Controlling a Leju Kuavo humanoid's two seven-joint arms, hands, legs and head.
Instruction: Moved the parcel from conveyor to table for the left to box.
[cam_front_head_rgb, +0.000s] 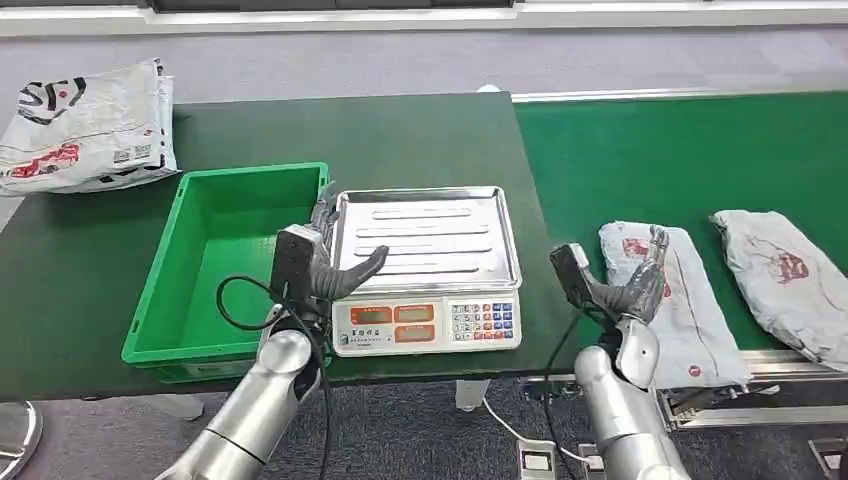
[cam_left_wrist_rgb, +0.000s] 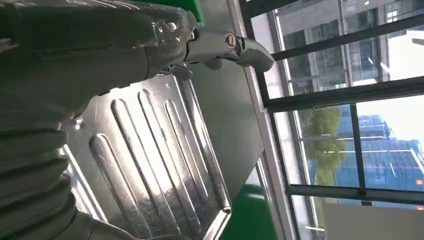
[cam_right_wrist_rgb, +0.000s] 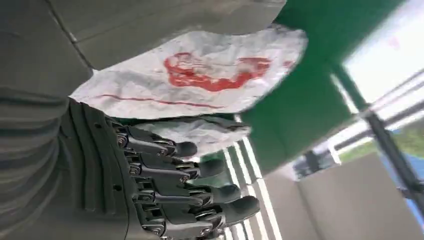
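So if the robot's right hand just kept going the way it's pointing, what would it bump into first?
Most likely the nearer grey parcel on the green conveyor. The right hand, fingers apart, already reaches over it; whether it touches is unclear.

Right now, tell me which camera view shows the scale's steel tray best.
The head view: it shows the whole steel tray on the scale, empty, beside the green bin. The left wrist view catches part of its ribbed surface up close, behind the left hand. The right wrist view looks at a parcel instead.

Bare scale tray (cam_front_head_rgb: 425, 240) between green bin (cam_front_head_rgb: 215, 270) and conveyor parcels (cam_front_head_rgb: 670, 290).
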